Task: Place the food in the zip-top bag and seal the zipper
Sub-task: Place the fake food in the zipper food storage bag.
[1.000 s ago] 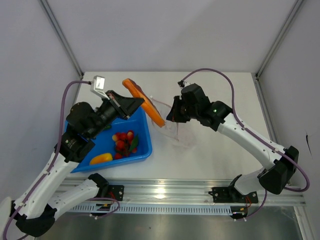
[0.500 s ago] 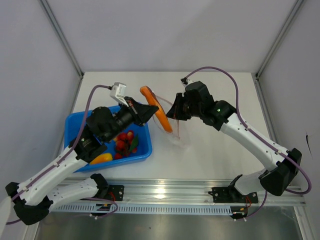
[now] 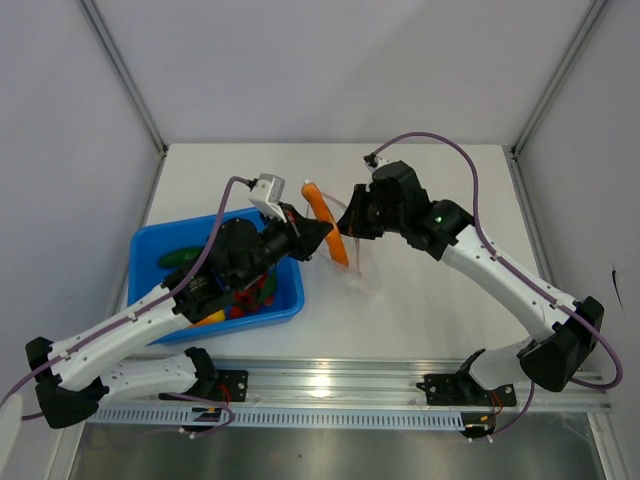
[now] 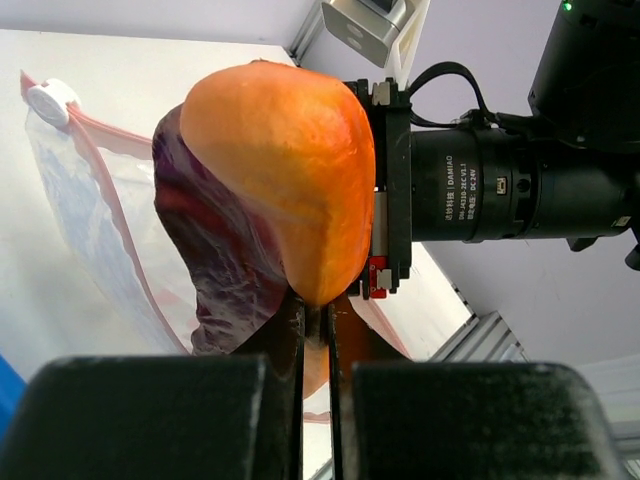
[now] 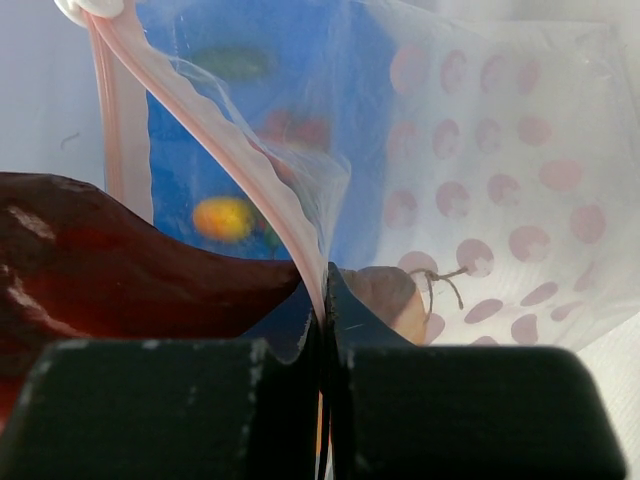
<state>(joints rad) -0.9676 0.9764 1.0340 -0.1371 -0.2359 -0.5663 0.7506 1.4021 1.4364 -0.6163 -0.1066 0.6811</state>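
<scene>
Left gripper (image 4: pixel 316 325), clamped on the orange-red wedge slice (image 4: pixel 285 170), has swung it off the blue tray (image 3: pixel 150 245) to the zip-top bag (image 3: pixel 360 262) mouth. Right gripper (image 5: pixel 322 300) pinches the zipper (image 5: pixel 235 150), holding the mouth up. Green piece (image 3: pixel 178 257) and yellow-orange piece (image 3: pixel 210 318) are in the tray; insertion looks next.

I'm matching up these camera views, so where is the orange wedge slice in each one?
Top external: orange wedge slice at centre, beside the zip-top bag.
Left wrist: fills the centre, clamped in the left gripper.
Right wrist: probably the dark red mass, lower left.
Shared landmark: that clear bag.
</scene>
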